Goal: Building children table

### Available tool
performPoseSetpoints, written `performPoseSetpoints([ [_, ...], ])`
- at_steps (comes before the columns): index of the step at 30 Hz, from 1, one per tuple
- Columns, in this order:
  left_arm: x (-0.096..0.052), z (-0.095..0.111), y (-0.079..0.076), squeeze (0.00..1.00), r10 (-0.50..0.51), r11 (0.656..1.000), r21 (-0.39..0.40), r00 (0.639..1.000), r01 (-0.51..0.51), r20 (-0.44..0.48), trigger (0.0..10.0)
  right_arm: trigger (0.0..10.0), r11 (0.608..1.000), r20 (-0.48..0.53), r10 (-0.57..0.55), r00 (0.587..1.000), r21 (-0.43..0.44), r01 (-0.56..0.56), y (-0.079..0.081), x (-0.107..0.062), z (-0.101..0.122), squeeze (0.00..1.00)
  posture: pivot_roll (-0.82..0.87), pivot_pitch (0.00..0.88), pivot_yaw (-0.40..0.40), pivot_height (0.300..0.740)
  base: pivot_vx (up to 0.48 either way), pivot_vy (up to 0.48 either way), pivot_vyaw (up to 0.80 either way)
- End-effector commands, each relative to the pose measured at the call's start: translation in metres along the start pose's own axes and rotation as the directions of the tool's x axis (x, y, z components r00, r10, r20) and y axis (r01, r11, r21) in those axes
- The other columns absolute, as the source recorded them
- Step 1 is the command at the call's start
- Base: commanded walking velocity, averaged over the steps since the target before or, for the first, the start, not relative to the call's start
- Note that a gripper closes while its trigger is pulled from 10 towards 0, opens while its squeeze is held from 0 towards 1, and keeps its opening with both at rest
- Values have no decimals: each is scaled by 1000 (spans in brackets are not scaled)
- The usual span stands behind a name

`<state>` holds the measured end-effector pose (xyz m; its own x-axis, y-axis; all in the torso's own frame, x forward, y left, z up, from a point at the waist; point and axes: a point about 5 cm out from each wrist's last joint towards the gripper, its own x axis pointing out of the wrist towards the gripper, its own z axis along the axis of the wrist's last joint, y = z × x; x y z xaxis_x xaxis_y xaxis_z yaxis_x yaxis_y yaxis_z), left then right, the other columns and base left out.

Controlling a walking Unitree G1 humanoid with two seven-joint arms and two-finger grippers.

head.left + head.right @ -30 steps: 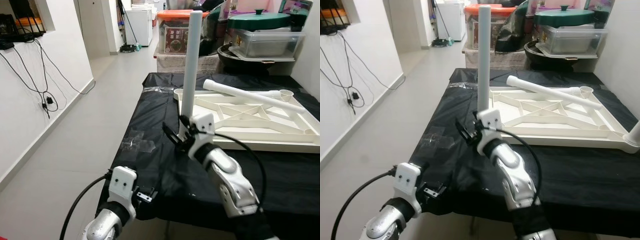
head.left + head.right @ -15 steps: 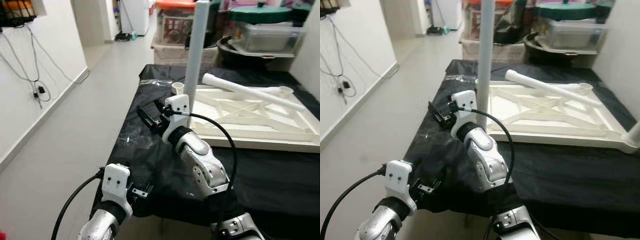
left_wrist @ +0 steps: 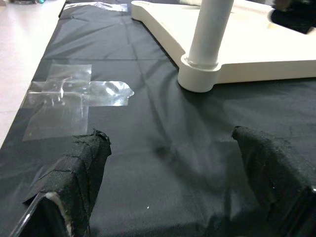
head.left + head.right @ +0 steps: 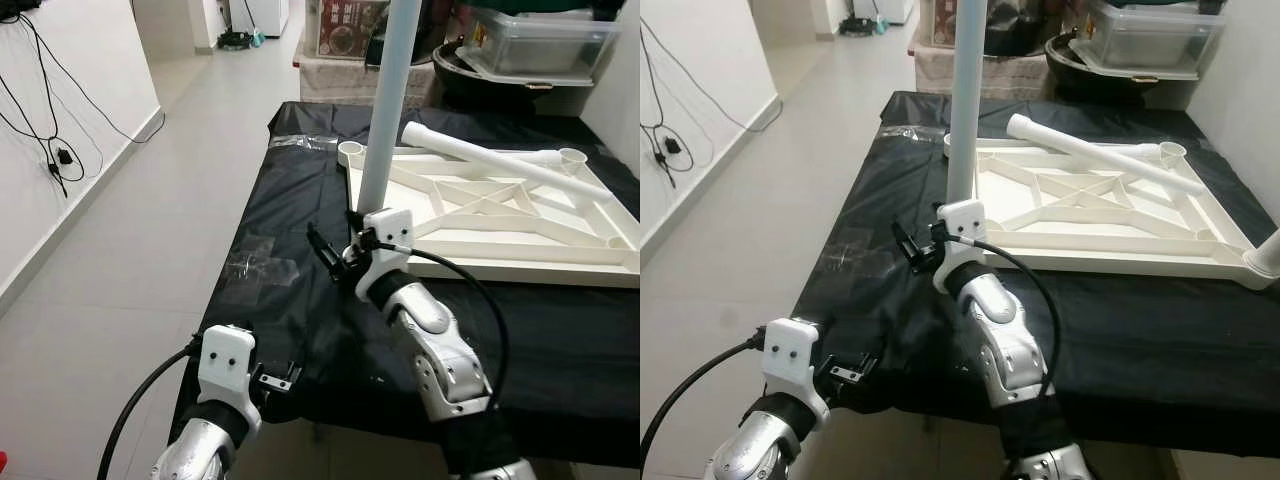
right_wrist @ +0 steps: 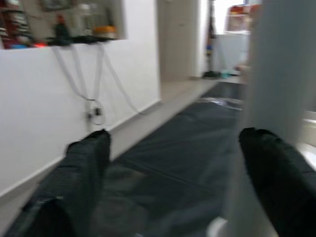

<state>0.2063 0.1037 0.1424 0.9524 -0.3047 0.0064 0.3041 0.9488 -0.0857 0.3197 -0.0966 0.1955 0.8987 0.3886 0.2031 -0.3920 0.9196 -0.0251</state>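
From the head camera I see the white plastic table frame (image 4: 500, 225) lying upside down on the black-clothed tabletop (image 4: 290, 220), one smooth round leg (image 4: 385, 110) standing upright at its near corner, centre of frame. My right end effector (image 4: 335, 262) sits just left of that leg's base, fingers spread and holding nothing. The left wrist camera adds the leg's collared socket (image 3: 198, 79) and crossed clear tape (image 3: 74, 96) on the wrinkled cloth. My left end effector (image 3: 173, 182) hovers open at the tabletop's near edge. A second leg (image 4: 490, 165) lies loose across the frame.
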Motion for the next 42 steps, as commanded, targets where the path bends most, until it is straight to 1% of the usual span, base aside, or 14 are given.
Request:
performPoseSetpoints([
  [1,-2,-1,-1,0,-6,1000,-2,1000,6,-14,10000,10000,999,4,-44,999,-25,44,-4,-6,-1,1000,166,115,-48,740,0,0,0],
  [3,-2,-1,-1,0,-6,1000,-2,1000,6,-14,10000,10000,999,4,-44,999,-25,44,-4,-6,-1,1000,166,115,-48,740,0,0,0],
  [4,-2,-1,-1,0,-7,1000,-2,1000,7,-17,10000,10000,996,-7,-79,997,-42,79,-7,-9,-4,1000,163,111,-45,740,0,0,0],
  [5,-2,-1,-1,0,-9,1000,-2,1000,9,-19,10000,10000,993,-19,-100,995,-60,99,-8,-10,-7,0,165,110,-45,740,0,0,0],
  [10,-2,-1,-1,0,-11,1000,-3,1000,11,-22,10000,10000,988,-37,-133,990,-86,129,-7,-7,-12,0,170,110,-46,740,0,0,0],
  [12,-3,0,-3,0,-15,1000,-4,1000,15,-24,10000,10000,983,-42,-160,986,-95,155,-6,5,-13,0,177,122,-51,740,0,0,0],
  [15,-4,0,-3,0,-16,1000,-4,1000,16,-24,10000,10000,981,-43,-170,984,-98,166,-5,9,-13,0,177,122,-51,740,0,0,0],
  [17,-4,2,-4,0,-17,1000,-6,1000,17,-24,10000,10000,974,-44,-212,976,-90,207,-5,20,-12,0,178,133,-54,740,0,0,0],
  [26,-5,4,-5,0,-16,1000,-12,1000,15,-22,10000,10000,965,-51,-251,967,-98,245,-5,31,-11,0,181,143,-61,740,0,0,0],
  [29,-4,5,-7,0,-17,1000,-18,1000,16,-20,10000,10000,953,-50,-293,955,-102,287,-6,41,-7,0,174,152,-65,740,0,0,0],
  [32,-4,5,-7,0,-17,1000,-18,1000,17,-19,10000,10000,946,-48,-310,949,-111,304,-7,44,-6,0,175,152,-65,740,0,0,0],
  [34,-4,5,-7,0,-17,1000,-18,1000,17,-19,10000,10000,946,-48,-310,949,-111,304,-7,44,-6,0,175,152,-65,740,0,0,0],
  [38,-4,5,-8,0,-16,1000,-19,1000,16,-18,10000,10000,924,-76,-376,924,-106,367,-11,53,-7,0,179,152,-71,740,0,0,0],
  [42,-4,6,-8,0,-15,1000,-19,1000,14,-18,10000,10000,920,-115,-391,913,-65,386,-9,61,-9,0,178,151,-73,740,0,0,0],
])
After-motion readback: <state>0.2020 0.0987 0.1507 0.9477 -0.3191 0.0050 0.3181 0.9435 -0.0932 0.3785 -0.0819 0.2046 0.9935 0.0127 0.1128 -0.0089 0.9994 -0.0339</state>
